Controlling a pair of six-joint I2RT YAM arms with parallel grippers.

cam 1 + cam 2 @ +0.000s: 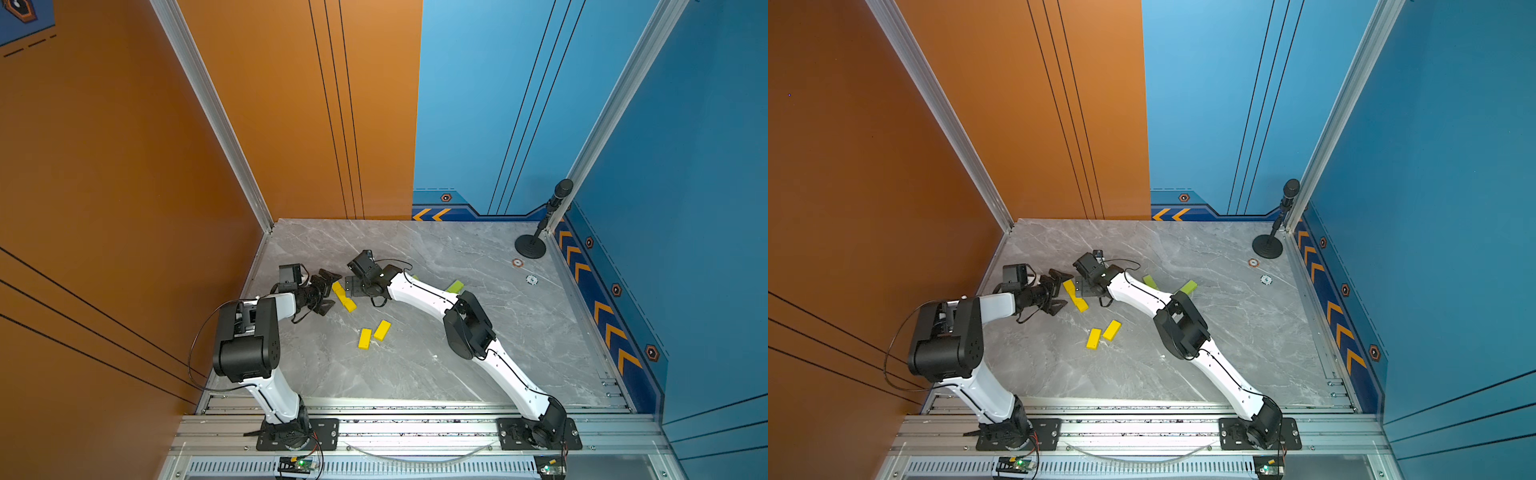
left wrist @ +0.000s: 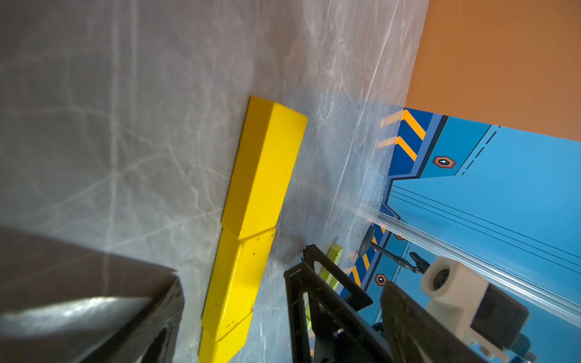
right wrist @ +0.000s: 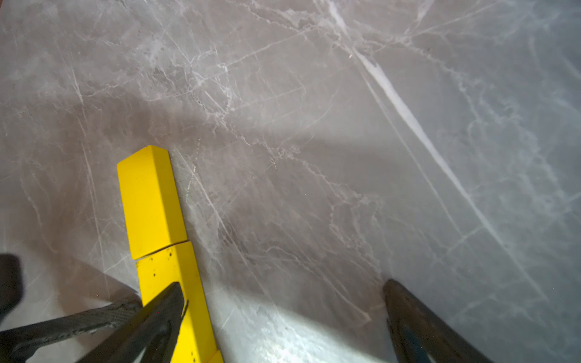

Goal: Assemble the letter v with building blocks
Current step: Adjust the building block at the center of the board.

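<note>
Yellow row (image 1: pixel 344 297): three blocks end to end on counter (image 1: pixel 415 374); likely first stroke of V.
Left fingers (image 2: pixel 94 298), right fingers (image 3: pixel 157 314): wide, empty, flanking row.
Loose yellow blocks (image 1: pixel 365 338) near; green block (image 1: pixel 455 286) apart.
Next: fetch loose block, angle second stroke.

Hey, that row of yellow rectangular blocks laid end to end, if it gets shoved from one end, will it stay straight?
Probably not: the row of yellow blocks shows seams between separate pieces, so it may kink there. Flat faces suggest sliding, not rolling, on the smooth marble-look table.
</note>
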